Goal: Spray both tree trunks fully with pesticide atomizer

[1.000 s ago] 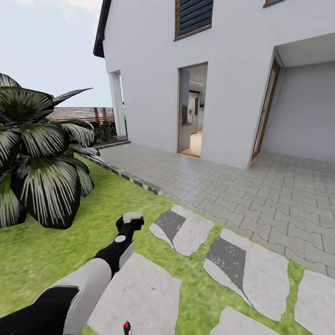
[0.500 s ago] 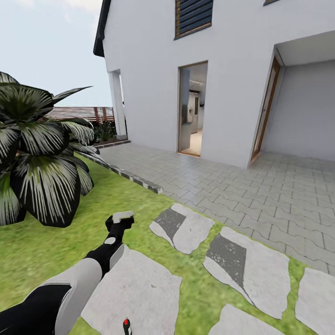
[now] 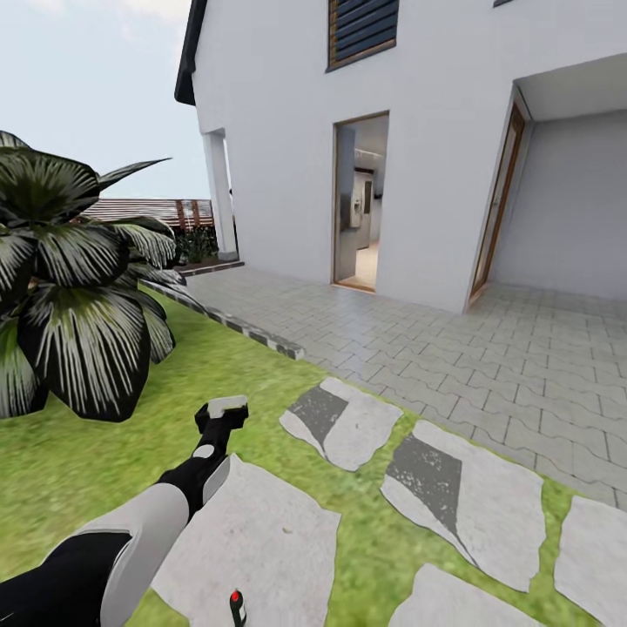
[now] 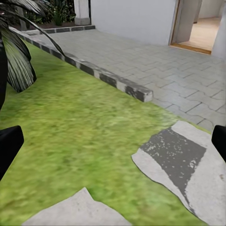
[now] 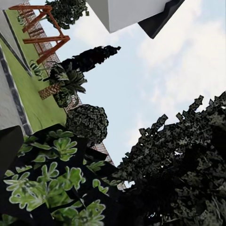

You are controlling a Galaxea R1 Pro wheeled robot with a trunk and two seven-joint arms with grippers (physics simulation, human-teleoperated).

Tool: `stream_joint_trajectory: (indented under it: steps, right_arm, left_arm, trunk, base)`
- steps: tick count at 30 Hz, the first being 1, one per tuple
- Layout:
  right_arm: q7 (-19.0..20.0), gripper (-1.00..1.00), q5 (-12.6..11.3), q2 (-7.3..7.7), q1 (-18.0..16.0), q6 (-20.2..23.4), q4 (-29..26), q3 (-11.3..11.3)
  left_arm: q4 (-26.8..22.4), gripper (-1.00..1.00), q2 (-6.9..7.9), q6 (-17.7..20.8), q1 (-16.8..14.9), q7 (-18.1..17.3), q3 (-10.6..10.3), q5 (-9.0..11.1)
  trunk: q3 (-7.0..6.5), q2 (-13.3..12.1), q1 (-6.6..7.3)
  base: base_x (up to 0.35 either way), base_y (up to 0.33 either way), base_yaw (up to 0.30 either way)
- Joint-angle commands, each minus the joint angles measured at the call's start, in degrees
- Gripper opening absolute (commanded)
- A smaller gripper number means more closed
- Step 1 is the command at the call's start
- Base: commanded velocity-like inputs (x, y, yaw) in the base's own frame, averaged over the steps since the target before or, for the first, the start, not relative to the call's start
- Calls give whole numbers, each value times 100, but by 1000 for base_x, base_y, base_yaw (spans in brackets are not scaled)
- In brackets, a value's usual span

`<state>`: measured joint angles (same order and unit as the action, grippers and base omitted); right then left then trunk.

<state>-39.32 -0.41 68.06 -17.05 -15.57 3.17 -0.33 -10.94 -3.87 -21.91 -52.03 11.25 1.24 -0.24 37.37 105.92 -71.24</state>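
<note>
The pesticide atomizer (image 3: 236, 607), tiny and dark with a red dot on top, stands on the ground at the head view's bottom edge, on a pale stone slab (image 3: 252, 540). My left gripper (image 3: 226, 407) reaches out over the grass well beyond it, holding nothing. In the left wrist view its black fingers (image 4: 7, 147) sit at opposite edges, wide open (image 4: 113, 141) over lawn and a stepping stone (image 4: 181, 157). The right wrist view looks up at sky and foliage, with one dark finger (image 5: 9, 146) at the edge. The tree trunks are out of view.
A big dark palm-like plant (image 3: 74, 287) stands left on the lawn. Stepping stones (image 3: 461, 501) cross the grass toward a paved patio (image 3: 453, 348) and the white house with an open doorway (image 3: 359, 205). A striped curb (image 3: 252, 335) edges the lawn. A wooden playset (image 5: 40, 33) shows far off.
My left arm has swung to the left and slightly back over the grass. The view itself has shifted a little. The atomizer has stayed where it was.
</note>
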Motion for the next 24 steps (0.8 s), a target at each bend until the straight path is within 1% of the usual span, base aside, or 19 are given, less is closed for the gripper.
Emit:
stream_joint_trajectory:
  steps: [1,6,24]
  right_arm:
    - [6,100,-12,7,0,0,0,3]
    - [24,100,-47,20,0,1,0,6]
    - [27,100,-56,17,0,1,0,7]
  left_arm:
    - [1,100,0,1,0,0,-1,-1]
    - [2,100,-4,1,0,0,-1,-2]
    - [-3,100,-17,-6,0,0,-9,-2]
  trunk:
    - [18,42,-23]
    - [108,242,-133]
    - [431,964,-528]
  base:
    - [0,0,0]
    - [0,0,0]
    - [0,0,0]
